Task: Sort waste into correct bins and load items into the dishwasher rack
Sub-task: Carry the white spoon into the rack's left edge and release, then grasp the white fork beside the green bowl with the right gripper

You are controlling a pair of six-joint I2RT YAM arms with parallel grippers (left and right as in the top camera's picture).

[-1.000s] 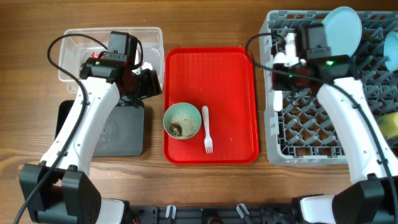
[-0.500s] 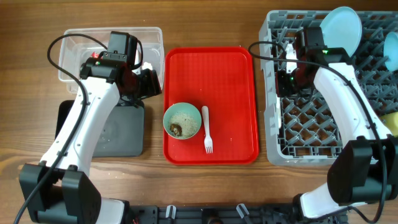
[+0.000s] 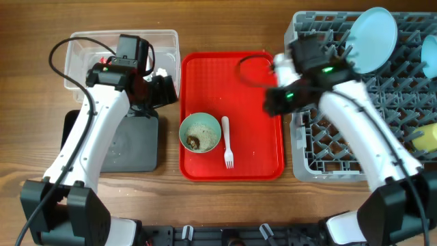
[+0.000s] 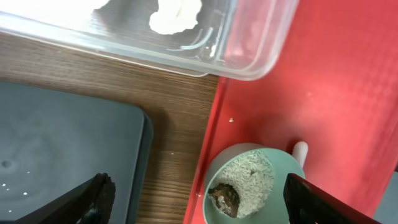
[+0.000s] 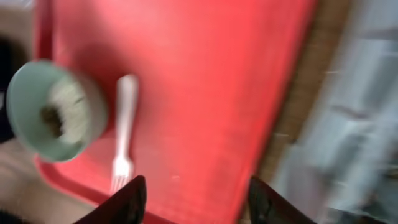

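- overhead view: the red serving tray (image 3: 239, 82) lies mid-tabletop (image 3: 225, 205). It carries the pale green bowl (image 3: 200, 132) and, just beside it, the white plastic fork (image 3: 227, 142).
- the bowl holds rice-like crumbs (image 4: 252, 177) with a brown lump (image 4: 225, 198) at one side.
- the clear tub (image 3: 82, 75) sits at the far left with white tissue scraps (image 4: 176, 14) inside. the black tray (image 3: 133, 147) lies just in front of it, showing only a few pale specks.
- the grey rack (image 3: 341, 143) fills the right side. the pale blue plate (image 3: 372, 31) stands upright in its far part, and the yellow cup (image 3: 427, 137) lies near its right edge.
- the left pincer (image 3: 164, 91) hangs over the gap between tub corner and red tray. its fingers (image 4: 93, 196) are spread wide with nothing between them.
- the right pincer (image 3: 273, 101) reaches from the rack side over the tray's right edge. its fingers (image 5: 127, 199) are spread apart and empty above the tray.
- the pale blue bowl (image 3: 430, 55) is cut off by the frame's right edge.
- the right wrist view is smeared with blur. the left arm covers part of the tub.
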